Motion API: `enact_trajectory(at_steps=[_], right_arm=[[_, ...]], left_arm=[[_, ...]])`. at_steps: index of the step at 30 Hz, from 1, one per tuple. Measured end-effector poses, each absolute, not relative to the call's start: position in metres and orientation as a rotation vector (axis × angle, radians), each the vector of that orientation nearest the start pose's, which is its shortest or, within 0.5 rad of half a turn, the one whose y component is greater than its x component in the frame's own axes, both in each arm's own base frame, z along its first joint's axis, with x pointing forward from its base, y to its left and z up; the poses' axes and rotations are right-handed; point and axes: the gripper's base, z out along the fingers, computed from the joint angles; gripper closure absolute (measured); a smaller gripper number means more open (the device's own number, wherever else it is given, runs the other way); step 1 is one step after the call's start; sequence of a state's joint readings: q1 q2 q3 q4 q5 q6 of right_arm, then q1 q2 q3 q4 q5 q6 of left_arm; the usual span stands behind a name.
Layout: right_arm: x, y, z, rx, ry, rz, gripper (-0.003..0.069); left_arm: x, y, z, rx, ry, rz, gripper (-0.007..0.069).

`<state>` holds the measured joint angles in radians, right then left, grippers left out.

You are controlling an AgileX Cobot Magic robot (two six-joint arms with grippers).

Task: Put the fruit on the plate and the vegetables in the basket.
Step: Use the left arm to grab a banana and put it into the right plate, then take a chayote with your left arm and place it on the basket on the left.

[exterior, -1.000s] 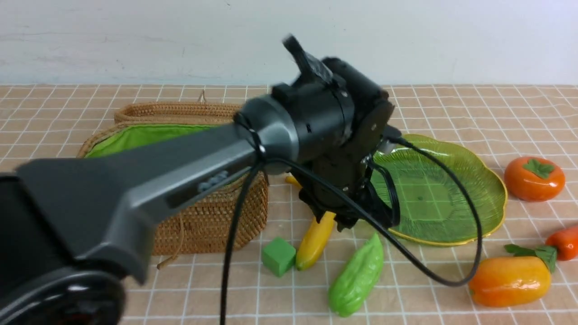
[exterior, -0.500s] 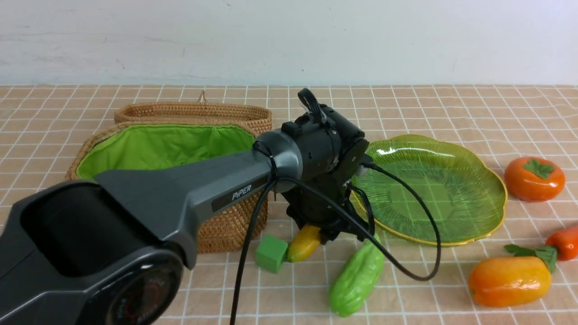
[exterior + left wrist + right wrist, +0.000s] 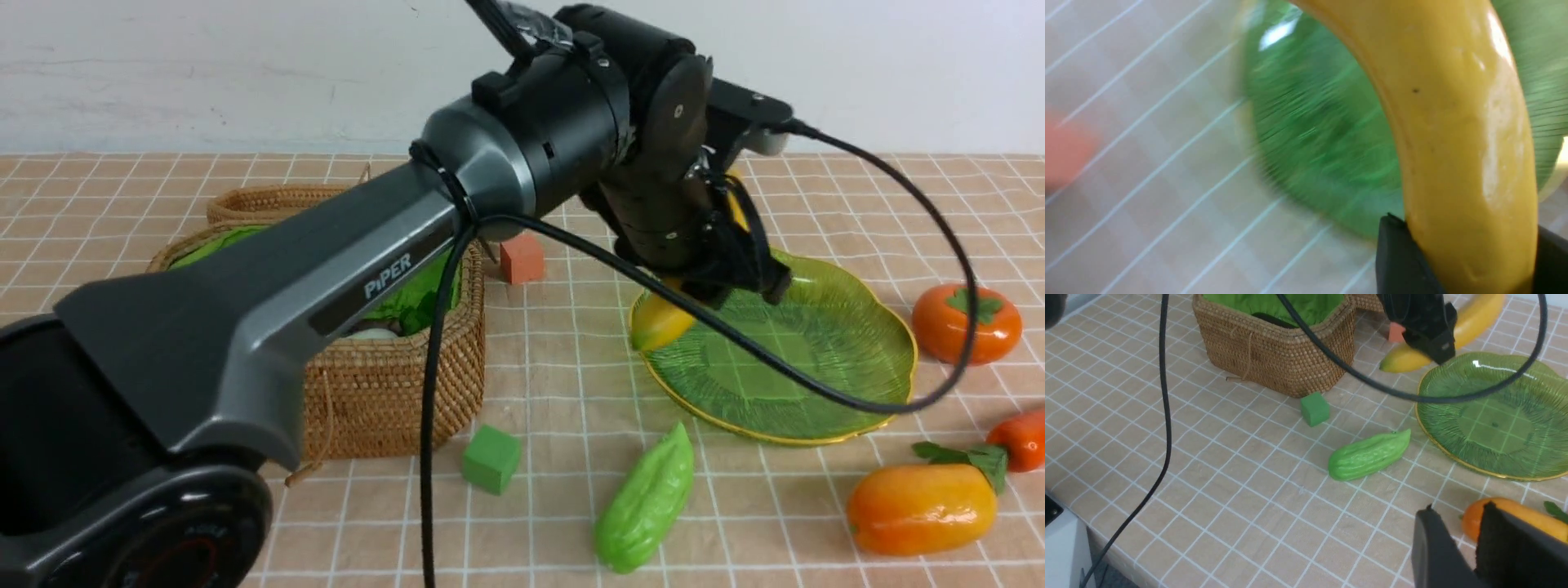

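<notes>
My left gripper (image 3: 722, 282) is shut on the yellow banana (image 3: 660, 322) and holds it tilted in the air over the near-left rim of the green plate (image 3: 816, 343). The left wrist view shows the banana (image 3: 1453, 122) between both fingers, above the plate (image 3: 1323, 134). The persimmon (image 3: 966, 322), mango (image 3: 922, 506) and carrot (image 3: 1016, 439) lie right of the plate. The green gourd (image 3: 645, 498) lies in front of it. The basket (image 3: 392, 384) holds a white radish (image 3: 371, 333) and something dark (image 3: 1274, 319). My right gripper (image 3: 1457, 514) is empty, jaws nearly together, hovering by the mango (image 3: 1515, 516).
A small green cube (image 3: 491, 459) sits in front of the basket and a small orange cube (image 3: 522, 258) behind its right corner. The left arm's black cable (image 3: 816, 396) hangs across the plate. The table's near edge shows in the right wrist view (image 3: 1069, 506).
My left gripper has lifted the banana off the table beside the green cube and carried it up and to the right, over the plate's rim. The green cube was nudged slightly.
</notes>
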<state>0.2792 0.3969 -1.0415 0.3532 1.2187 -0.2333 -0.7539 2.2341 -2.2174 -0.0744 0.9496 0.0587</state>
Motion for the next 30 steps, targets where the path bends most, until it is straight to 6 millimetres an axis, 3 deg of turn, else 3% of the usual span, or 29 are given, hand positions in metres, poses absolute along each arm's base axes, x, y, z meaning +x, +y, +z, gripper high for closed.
enact_trajectory(at_steps=[2,4,9,10,12,14,15,18,19,21,22,25,27,28,30], right_arm=[[-0.005,0.029,0.413,-0.591,1.945,0.442,0.048],[-0.005,0.029,0.413,-0.59,1.945,0.441,0.0476],[-0.005,0.029,0.413,-0.579,1.961,0.451,0.0473],[-0.005,0.029,0.412,-0.58,1.962,0.451,0.0473],[-0.006,0.029,0.412,-0.573,1.973,0.458,0.047],[-0.006,0.029,0.412,-0.573,1.977,0.459,0.047],[-0.006,0.029,0.411,-0.573,1.981,0.46,0.0469],[-0.006,0.029,0.411,-0.575,1.984,0.457,0.0469],[-0.006,0.028,0.411,-0.572,1.986,0.445,0.0468],[-0.005,0.027,0.41,-0.57,1.989,0.432,0.0466],[-0.004,0.026,0.41,-0.565,1.992,0.408,0.0466],[-0.002,0.021,0.409,-0.536,2.01,0.348,0.0464],[-0.001,0.018,0.408,-0.5,2.025,0.31,0.0463],[0.0,0.017,0.408,-0.492,2.026,0.306,0.0463],[0.0,0.015,0.407,-0.461,2.045,0.292,0.0463]], left_arm=[[0.373,-0.363,0.276,1.003,2.262,-0.44,0.0321],[0.384,-0.377,0.242,1.047,2.208,-0.462,0.0321],[0.398,-0.388,0.203,1.027,2.158,-0.457,0.0283],[0.398,-0.388,0.203,1.027,2.158,-0.457,0.0277],[0.399,-0.389,0.203,1.015,2.141,-0.461,0.0144],[0.4,-0.389,0.205,1.011,2.134,-0.462,0.0092],[0.398,-0.388,0.21,1.013,2.133,-0.464,0.0008],[0.393,-0.385,0.22,1.034,2.159,-0.463,-0.0029],[0.387,-0.38,0.233,1.059,2.194,-0.465,-0.0034],[0.378,-0.373,0.249,1.068,2.242,-0.472,-0.0022],[0.368,-0.365,0.267,1.067,2.313,-0.48,0.0005],[0.343,-0.342,0.307,0.995,2.487,-0.478,0.0146],[0.331,-0.328,0.331,0.929,2.519,-0.448,0.0297],[0.33,-0.328,0.332,0.926,2.519,-0.444,0.0326],[0.317,-0.318,0.342,0.928,2.525,-0.388,0.0473]])
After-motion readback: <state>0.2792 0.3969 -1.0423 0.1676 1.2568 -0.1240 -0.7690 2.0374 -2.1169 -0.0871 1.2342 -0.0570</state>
